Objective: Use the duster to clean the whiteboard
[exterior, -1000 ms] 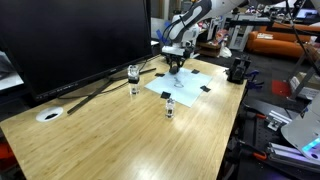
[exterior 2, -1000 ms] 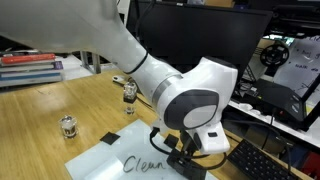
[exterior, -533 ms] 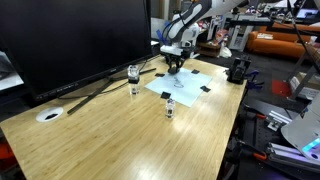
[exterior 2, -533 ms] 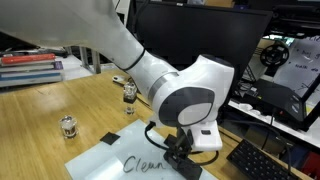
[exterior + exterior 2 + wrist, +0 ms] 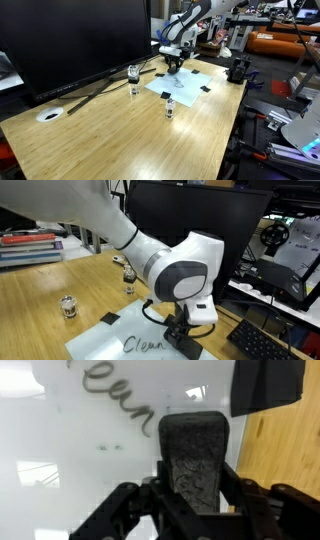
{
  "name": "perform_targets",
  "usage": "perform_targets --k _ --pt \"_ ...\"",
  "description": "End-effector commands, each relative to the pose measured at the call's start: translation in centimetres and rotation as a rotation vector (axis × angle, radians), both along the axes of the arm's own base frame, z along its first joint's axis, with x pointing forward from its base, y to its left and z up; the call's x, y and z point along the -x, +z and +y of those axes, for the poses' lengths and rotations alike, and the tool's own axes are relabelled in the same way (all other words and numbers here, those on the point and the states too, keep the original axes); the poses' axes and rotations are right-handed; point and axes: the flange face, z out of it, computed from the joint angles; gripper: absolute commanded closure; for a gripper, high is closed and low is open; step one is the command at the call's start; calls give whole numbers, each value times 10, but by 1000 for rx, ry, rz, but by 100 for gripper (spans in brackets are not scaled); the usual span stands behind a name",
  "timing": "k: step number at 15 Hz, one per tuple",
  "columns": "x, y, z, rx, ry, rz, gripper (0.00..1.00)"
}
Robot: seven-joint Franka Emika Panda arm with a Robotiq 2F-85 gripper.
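The whiteboard is a white sheet flat on the wooden table, held by black tape, with "Clean" written on it in black. It shows in both exterior views. In the wrist view the writing lies just ahead of the duster. My gripper is shut on the duster, a dark felt block gripped between both fingers. In an exterior view the gripper holds the duster down at the sheet's right end, by the last letters. Contact with the sheet is hard to tell.
Small glass jars stand around the sheet. A large black monitor stands behind with cables across the table. A white roll lies far off. A keyboard sits near the table edge.
The arm has shifted slightly left over the sheet's right end, with the duster still in the gripper. The writing looks unchanged.
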Motion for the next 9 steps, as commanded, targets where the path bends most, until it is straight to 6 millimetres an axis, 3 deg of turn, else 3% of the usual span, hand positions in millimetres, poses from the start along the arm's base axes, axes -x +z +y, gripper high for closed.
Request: perform_targets --k 1,2,9 --pt "-1 0 -1 0 0 1 47" --pt "0 -1 2 -8 -24 3 72" --pt "-6 -1 25 -49 -382 -50 72"
